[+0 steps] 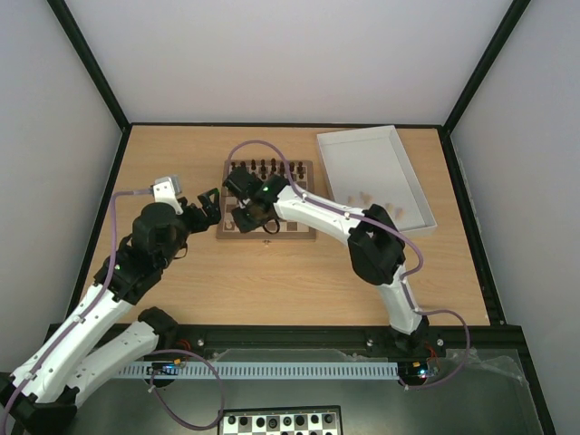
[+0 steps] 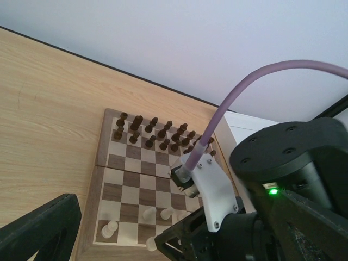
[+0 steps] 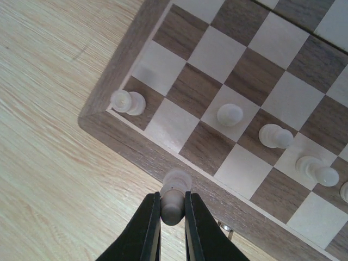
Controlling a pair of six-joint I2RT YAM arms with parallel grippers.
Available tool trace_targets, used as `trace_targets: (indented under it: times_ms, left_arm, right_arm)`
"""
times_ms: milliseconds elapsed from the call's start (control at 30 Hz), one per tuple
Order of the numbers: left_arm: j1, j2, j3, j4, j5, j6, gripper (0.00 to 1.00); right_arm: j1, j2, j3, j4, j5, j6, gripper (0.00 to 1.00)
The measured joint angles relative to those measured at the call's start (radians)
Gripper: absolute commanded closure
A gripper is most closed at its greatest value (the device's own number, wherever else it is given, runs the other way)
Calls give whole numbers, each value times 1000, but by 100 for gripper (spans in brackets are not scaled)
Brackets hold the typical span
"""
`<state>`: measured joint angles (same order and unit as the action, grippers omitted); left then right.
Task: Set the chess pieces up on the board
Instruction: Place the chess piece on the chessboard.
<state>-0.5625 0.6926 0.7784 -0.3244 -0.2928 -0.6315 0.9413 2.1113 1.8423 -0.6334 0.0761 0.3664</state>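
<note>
Holding one of the chess pieces (image 3: 175, 184) clenched between its fingers, the right tool (image 3: 172, 204) hangs over the near border of the board (image 3: 126, 60), close to a corner and pointing steeply down. I judge the piece light, rigid and smooth, so likely to twist or pop out under a hard squeeze. The grasp sits on the narrow upper body with the wider end below, which looks the sensible place to take hold. Five more pale pieces (image 3: 230, 115) stand or lie on the nearest two ranks, one in the corner square (image 3: 128, 101). The dark pieces (image 2: 157, 130) fill the far ranks. The right arm (image 1: 317, 213) reaches diagonally across the counter (image 3: 54, 81) from its base, its wrist bent over the board's near-left part. The left tool (image 1: 208, 210) hovers just beside the board's left edge. Both of its fingers (image 2: 38, 228) show, far apart at the sides of its own view, so I read it as released and empty. A white tray (image 1: 412, 186) lies to the right of the board
</note>
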Motion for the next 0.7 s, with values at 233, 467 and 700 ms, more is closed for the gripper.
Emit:
trace_targets:
  times_ms: [233,467,700]
  left_arm:
    - [0,0,0,-3,-4,1,0]
    - [0,0,0,-4,-5,2,1]
    - [0,0,0,-4,-8,4,1]
  right_arm:
    - [2,51,14,-18,29,0,98]
    - [2,85,37,-19,47,-1,98]
    - [2,95,56,-21,64,-3,98]
